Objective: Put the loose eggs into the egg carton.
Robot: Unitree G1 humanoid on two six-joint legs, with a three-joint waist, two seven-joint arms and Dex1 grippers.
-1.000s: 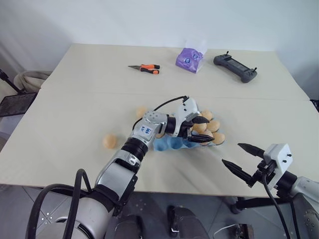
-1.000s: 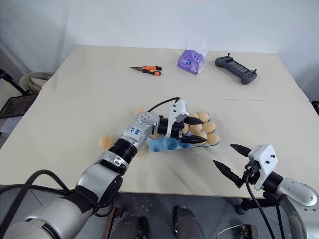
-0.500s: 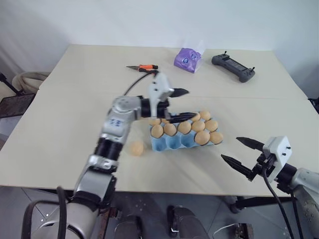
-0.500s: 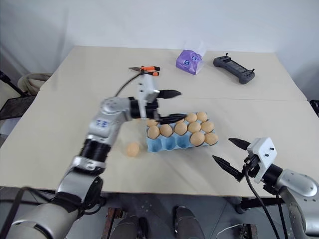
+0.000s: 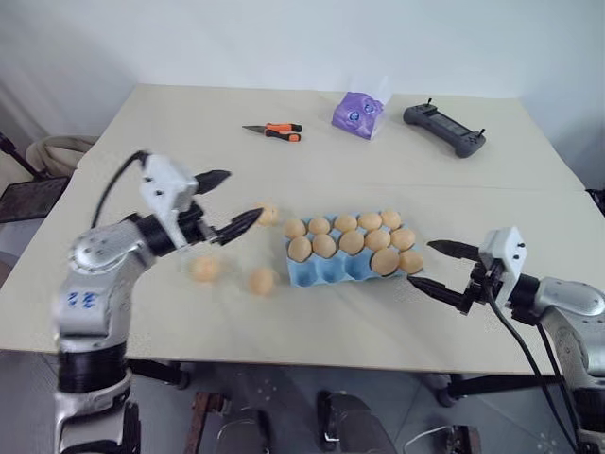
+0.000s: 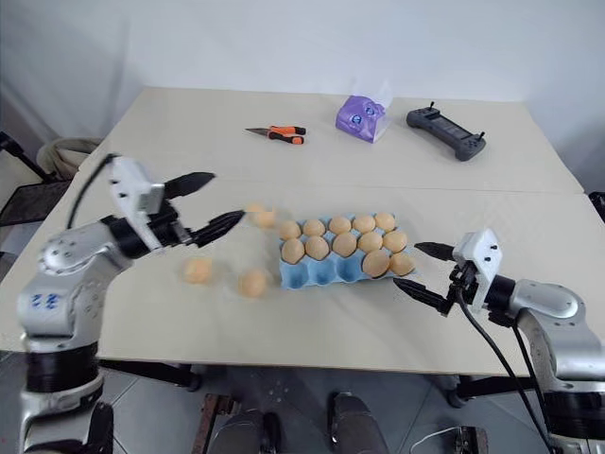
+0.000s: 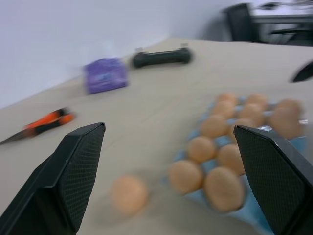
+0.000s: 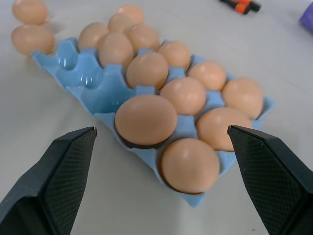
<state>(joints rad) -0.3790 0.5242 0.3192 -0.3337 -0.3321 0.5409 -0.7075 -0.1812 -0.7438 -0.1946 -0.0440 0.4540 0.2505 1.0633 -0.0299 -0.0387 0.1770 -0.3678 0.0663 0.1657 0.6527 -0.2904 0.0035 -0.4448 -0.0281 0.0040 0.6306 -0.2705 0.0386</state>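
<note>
Left gripper is hovering well to the left of the egg carton, above the tabletop, fingers spread wide and holding nothing, touching nothing; it is probably lining up for one of the loose eggs. Three loose eggs are lying on the tabletop left of the egg carton: one farthest out, just below the left gripper, one just beside the egg carton's left end, and one near its far left corner. The egg carton is sitting mid-tabletop with most cups filled; the empty blue cups are at its left front, which is likely why the loose eggs on that side are the next targets. Behind the egg carton, well apart, are lying orange-handled pliers, a purple bag and a black controller. Right gripper is waiting just beside the egg carton's right end, fingers wide apart, empty, not touching the egg carton.
</note>
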